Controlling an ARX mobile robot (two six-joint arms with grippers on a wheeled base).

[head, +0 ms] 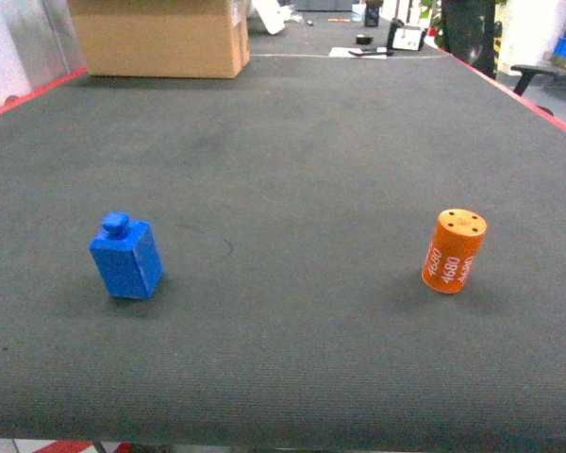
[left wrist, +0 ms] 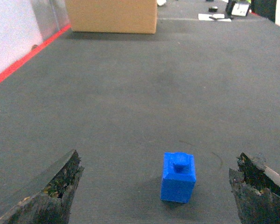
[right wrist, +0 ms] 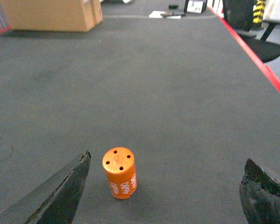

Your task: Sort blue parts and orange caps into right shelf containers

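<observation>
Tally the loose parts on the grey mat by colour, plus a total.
Blue: 1, the chunky bright-blue plastic block with a round knob on top, standing on the left of the head view.
Orange: 1, the bright-orange plastic cylinder cap marked 4680 in white, standing on the right.
Total: 2.

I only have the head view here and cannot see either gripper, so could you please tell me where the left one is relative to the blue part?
Observer: The left gripper is open, and the blue part stands upright ahead of its fingers, nearer the right-hand finger, touching neither.
Operator: Thank you. And how is the right gripper placed?
Observer: The right gripper is open too. The orange cap stands ahead of its fingers, towards the left-hand one, well off centre.
Operator: Is anything printed on the cap's top?
Observer: No print there, just small holes in its flat top; the white markings run down its side.
</observation>
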